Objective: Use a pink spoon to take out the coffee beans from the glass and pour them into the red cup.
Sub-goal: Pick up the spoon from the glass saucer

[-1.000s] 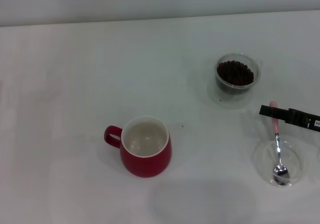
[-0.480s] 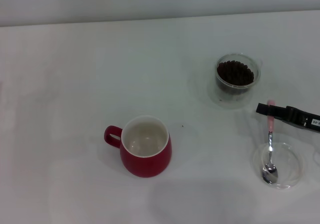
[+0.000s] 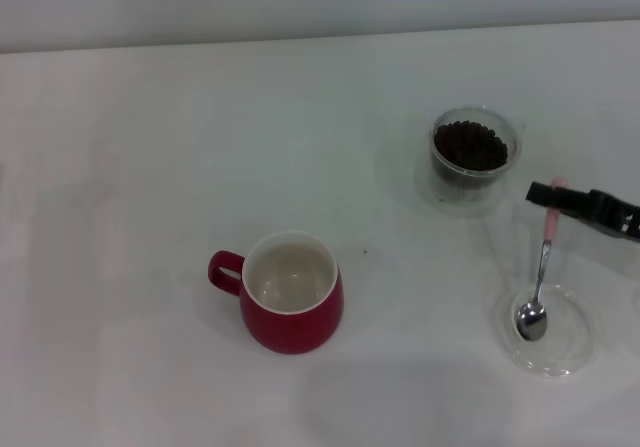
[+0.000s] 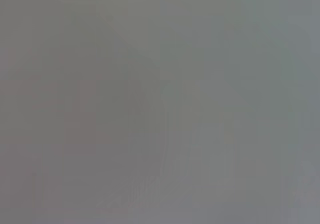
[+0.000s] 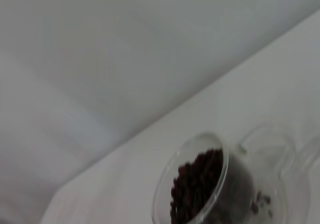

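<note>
**A:** Start with the white table (image 3: pixel 150 147). The red cup (image 3: pixel 292 292) stands upright near its middle, cream inside showing nothing in it, handle towards the robot's left. Well apart from it, far on the robot's right, the glass (image 3: pixel 472 154) holds the coffee beans (image 3: pixel 470 144) heaped close to its rim. Nearer you than the glass sits a flat clear dish (image 3: pixel 549 329).

**B:** And the spoon?

**A:** The right gripper (image 3: pixel 552 196) pinches the pink spoon (image 3: pixel 540 275) by the top of its pink handle. The spoon hangs tilted, its metal bowl over the dish; you cannot tell whether it touches the dish. The left gripper shows in no view.

**B:** So how should I handle this step?

**A:** My judgement: you are carrying the spoon to the glass. Raise it until the bowl clears the dish rim, then swing towards the glass just beyond. Keep the pinch firm, since the spoon could swivel. Come down inside the glass rim, not onto it, and dip at a slant so the beans ride into the bowl.

**B:** Anything in the way?

**A:** Nothing stands between dish and glass. The long crossing to the cup is where beans may spill.
</note>
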